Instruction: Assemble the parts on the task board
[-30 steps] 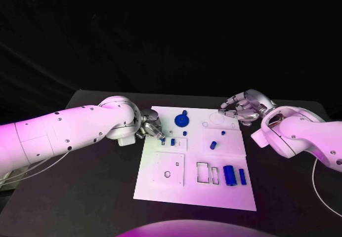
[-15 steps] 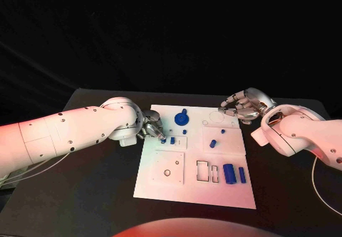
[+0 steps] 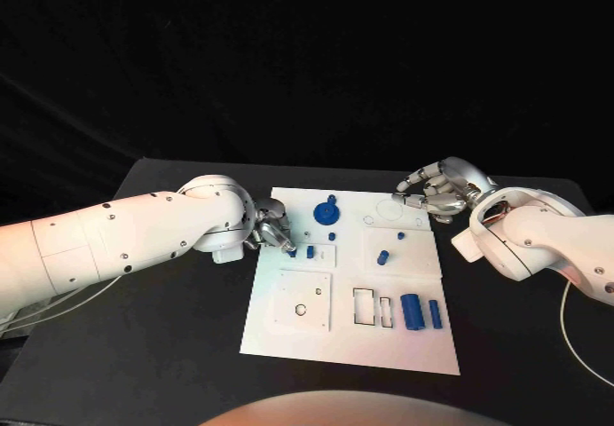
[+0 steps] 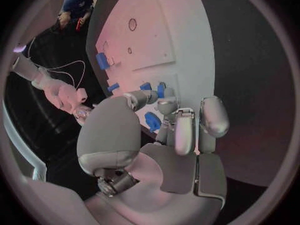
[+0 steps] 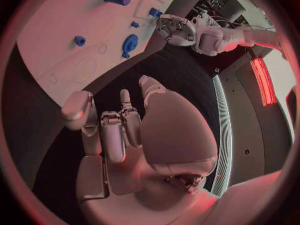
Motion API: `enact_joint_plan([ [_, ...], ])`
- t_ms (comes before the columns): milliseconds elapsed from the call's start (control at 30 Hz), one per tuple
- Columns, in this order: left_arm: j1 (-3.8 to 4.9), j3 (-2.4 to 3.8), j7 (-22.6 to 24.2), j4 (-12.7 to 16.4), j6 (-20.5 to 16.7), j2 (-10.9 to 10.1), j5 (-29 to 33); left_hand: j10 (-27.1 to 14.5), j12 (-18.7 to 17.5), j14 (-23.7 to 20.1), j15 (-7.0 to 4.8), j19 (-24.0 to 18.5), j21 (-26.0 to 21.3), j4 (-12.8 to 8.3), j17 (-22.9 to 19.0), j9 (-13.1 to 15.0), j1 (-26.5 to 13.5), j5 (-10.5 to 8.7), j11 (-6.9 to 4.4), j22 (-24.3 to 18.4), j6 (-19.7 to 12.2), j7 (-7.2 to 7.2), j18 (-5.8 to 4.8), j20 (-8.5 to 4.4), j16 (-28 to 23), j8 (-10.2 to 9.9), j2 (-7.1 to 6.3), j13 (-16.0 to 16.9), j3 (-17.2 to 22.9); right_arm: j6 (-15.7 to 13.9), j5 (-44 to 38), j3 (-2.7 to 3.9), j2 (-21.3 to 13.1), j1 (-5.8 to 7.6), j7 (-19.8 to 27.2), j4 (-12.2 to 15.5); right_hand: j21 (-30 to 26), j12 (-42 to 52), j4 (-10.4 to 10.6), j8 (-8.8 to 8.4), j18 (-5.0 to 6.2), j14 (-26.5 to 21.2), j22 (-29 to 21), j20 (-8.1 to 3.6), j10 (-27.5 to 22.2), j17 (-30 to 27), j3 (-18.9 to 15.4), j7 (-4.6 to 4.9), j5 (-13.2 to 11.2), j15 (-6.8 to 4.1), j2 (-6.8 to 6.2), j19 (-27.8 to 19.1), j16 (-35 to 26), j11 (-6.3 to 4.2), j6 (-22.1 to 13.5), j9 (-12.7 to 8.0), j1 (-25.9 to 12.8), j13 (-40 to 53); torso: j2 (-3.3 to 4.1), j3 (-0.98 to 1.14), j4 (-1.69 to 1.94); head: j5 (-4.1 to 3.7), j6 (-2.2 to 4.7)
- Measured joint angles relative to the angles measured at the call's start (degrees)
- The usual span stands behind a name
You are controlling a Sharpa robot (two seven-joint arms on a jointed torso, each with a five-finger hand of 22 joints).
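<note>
Now the left hand (image 3: 270, 227) sits at the left edge of the white board (image 3: 348, 355), about a third of the way down from its far edge, with its fingertips reaching onto the board at a small blue peg (image 3: 310, 253). That peg stands in the small raised plate just inside the board's left edge. A second blue piece (image 3: 293, 253) lies right against the fingertips; from the left wrist view a blue piece (image 4: 152, 121) shows between the fingers and thumb, and it looks pinched there, though I cannot be sure the grip is closed on it.

The relation that matters for the coming move: the piece lies just ahead of the left hand's fingertips, toward the board's middle, and it stands upright, so any push or seating would go straight down into the board. The left hand is much the nearer of the two.

The right hand (image 3: 437, 193) hovers off the board's far right corner, fingers loosely curled and apart, holding nothing. The round outline (image 3: 389, 212) at that corner lies just beside it.

Elsewhere on the board, a blue disc with a knob (image 3: 326, 212) sits near the far edge at the middle. A short blue cylinder (image 3: 382, 259) stands right of the board's middle, and a thick blue roller (image 3: 412, 312) and a slim blue bar (image 3: 435, 315) lie side by side near the right edge, long axes running toward the near edge. The board rests on the black counter (image 3: 153, 355).
</note>
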Motion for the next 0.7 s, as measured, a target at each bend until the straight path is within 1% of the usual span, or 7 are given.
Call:
enact_joint_plan([
  [33, -0.01, 0.0, -0.05, 0.02, 0.02, -0.05, -0.03, 0.0, 0.0, 0.0, 0.0, 0.0, 0.0, -0.01, 0.0, 0.0, 0.0, 0.0, 0.0, 0.0, 0.0, 0.0, 0.0, 0.0, 0.0, -0.04, 0.0, 0.0, 0.01, 0.0, 0.0, 0.0, 0.0, 0.0, 0.0, 0.0, 0.0, 0.0, 0.0, 0.0, 0.0, 0.0, 0.0, 0.0, 0.0, 0.0, 0.0, 0.0, 0.0, 0.0, 0.0, 0.0, 0.0, 0.0, 0.0, 0.0, 0.0, 0.0, 0.0, 0.0, 0.0, 0.0, 0.0],
  [67, -0.01, 0.0, -0.09, 0.04, 0.04, -0.09, -0.05, 0.0, 0.0, 0.0, 0.0, 0.0, 0.0, -1.15, 0.0, -0.01, 0.0, 0.0, 0.0, 0.0, 0.0, 0.0, 0.0, 0.0, 0.0, -0.03, 0.0, 0.0, 1.15, 0.0, 0.0, 0.0, -0.01, 0.0, 0.0, 0.0, 0.0, 0.0, 0.0, 0.0, 0.0, 0.0, 0.0, 0.0, 0.0, 0.0, 0.0, 0.0, 0.0, 0.0, 0.0, 0.0, 0.0, 0.0, 0.0, 0.0, 0.0, 0.0, 0.0, 0.0, 0.0, 0.0, 0.0],
  [267, -0.04, 0.03, -0.3, 0.15, 0.09, -0.28, -0.13, 0.12, 0.0, 0.0, 0.0, 0.0, 0.0, -1.17, 0.0, -0.12, 0.0, 0.33, 0.12, 0.1, 0.21, 0.19, 0.0, 0.0, 0.0, 0.23, 0.0, 0.0, 1.17, 0.0, 0.01, 0.0, -0.02, 0.0, 0.0, -0.01, 0.0, 0.0, 0.0, 0.0, 0.0, 0.0, 0.0, 0.0, 0.0, 0.0, 0.0, 0.0, 0.0, 0.0, 0.0, 0.0, 0.0, 0.0, 0.0, 0.0, 0.0, 0.0, 0.01, -0.02, 0.01, 0.01, -0.08],
  [700, -0.05, 0.05, -0.46, 0.18, 0.09, -0.2, 0.05, 0.2, 0.0, 0.0, 0.0, 0.0, 0.0, -1.17, 0.0, -0.1, 0.0, 0.67, 0.22, 0.11, 0.25, 0.19, 0.0, 0.0, 0.0, 0.25, 0.0, 0.07, 1.17, 0.0, 0.02, 0.0, -0.01, 0.0, 0.0, -0.01, 0.0, 0.0, 0.0, 0.0, 0.0, 0.0, -0.01, 0.0, 0.0, -0.01, 0.0, 0.0, 0.0, 0.0, 0.0, 0.0, 0.0, 0.0, 0.0, -0.01, 0.0, -0.01, 0.03, -0.01, -0.01, 0.06, -0.01],
])
